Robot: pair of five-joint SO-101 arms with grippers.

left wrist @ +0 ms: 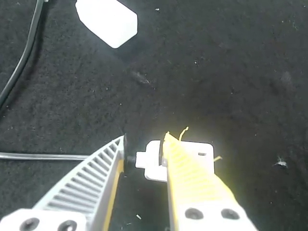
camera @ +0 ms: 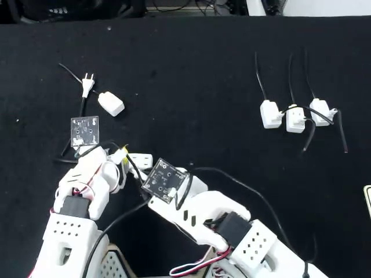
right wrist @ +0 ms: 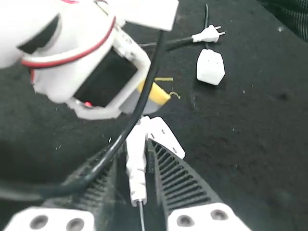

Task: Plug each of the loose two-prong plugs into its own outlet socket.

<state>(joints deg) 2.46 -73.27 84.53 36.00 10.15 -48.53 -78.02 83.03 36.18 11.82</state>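
Observation:
My right gripper (right wrist: 136, 147) is shut on a white two-prong plug (right wrist: 136, 166), whose front end is still short of a white outlet socket (right wrist: 164, 137) on the black table. That socket (camera: 141, 159) lies between the two arms. My left gripper (left wrist: 143, 139) is open around the socket's (left wrist: 190, 161) end, with its yellow finger (left wrist: 185, 178) lying over the socket. A second loose plug (camera: 88, 84) with a black cable and a free socket (camera: 111, 103) lie at the far left. The same plug (right wrist: 208, 33) and socket (right wrist: 211, 67) appear beyond my right gripper.
Three sockets (camera: 295, 119) with plugs and black cables in them sit in a row at the far right. A small circuit board (camera: 84, 131) on the left arm lies near the loose cable. The right arm (camera: 203, 214) crosses the near middle of the table.

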